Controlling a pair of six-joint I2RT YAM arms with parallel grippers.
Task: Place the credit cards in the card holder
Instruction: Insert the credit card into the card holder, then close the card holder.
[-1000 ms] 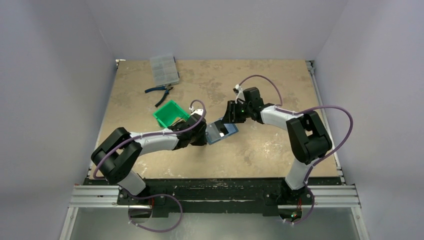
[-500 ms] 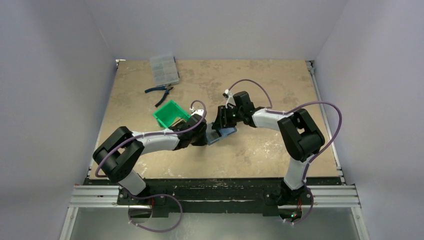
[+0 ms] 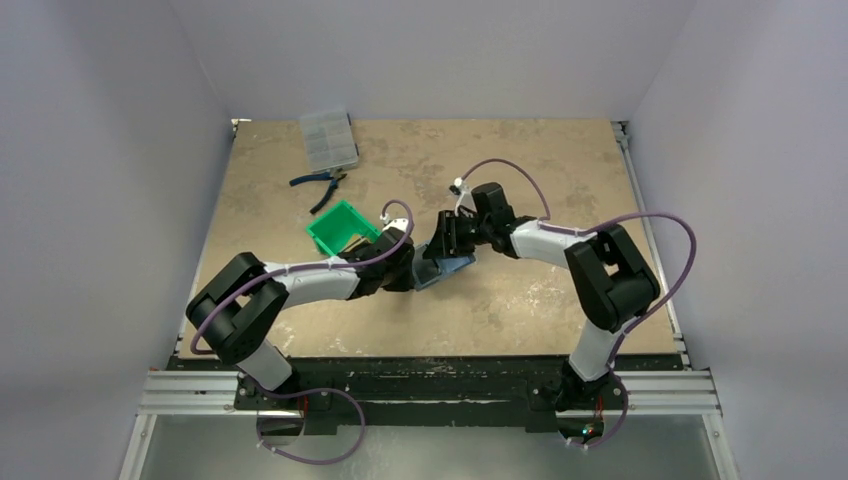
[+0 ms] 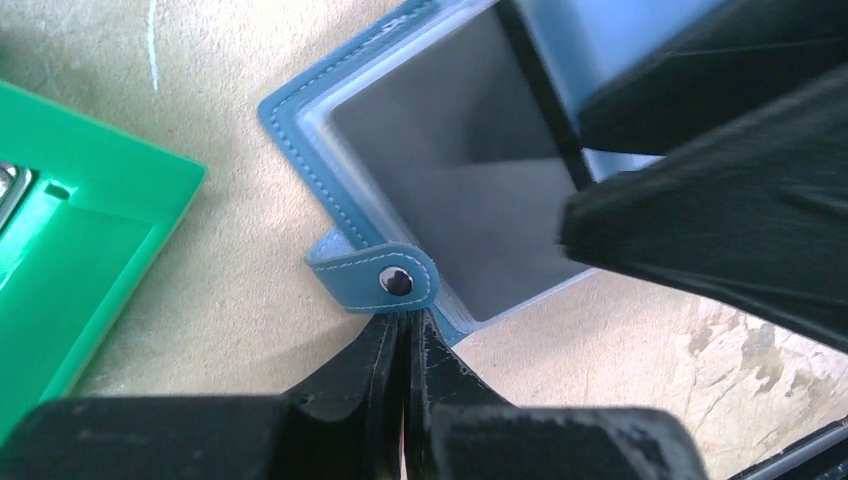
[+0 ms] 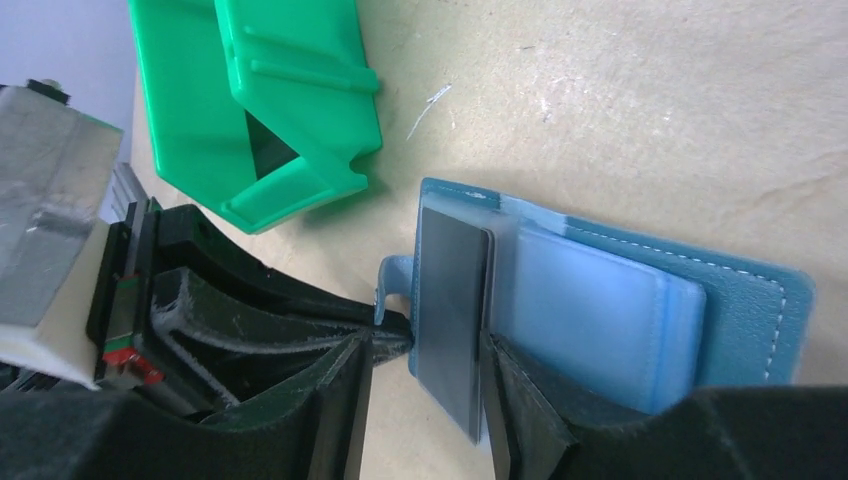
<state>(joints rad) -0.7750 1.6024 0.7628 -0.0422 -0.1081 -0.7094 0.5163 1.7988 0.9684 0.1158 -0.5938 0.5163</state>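
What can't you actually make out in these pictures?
Right wrist view: whether the right gripper clamps the grey card; contact hidden behind it.
Top view: most of the card holder, covered by the right gripper.
Left wrist view: contents of the green tray, cut by the left edge.
Top view: contents of the clear box, too small.

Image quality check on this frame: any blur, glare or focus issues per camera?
Top external: even light, sharp, but the card holder is tiny and mostly covered. Left wrist: left fingers and right fingers are soft; grey sheen inside the card holder. Right wrist: right fingers fairly sharp, green tray crisp.
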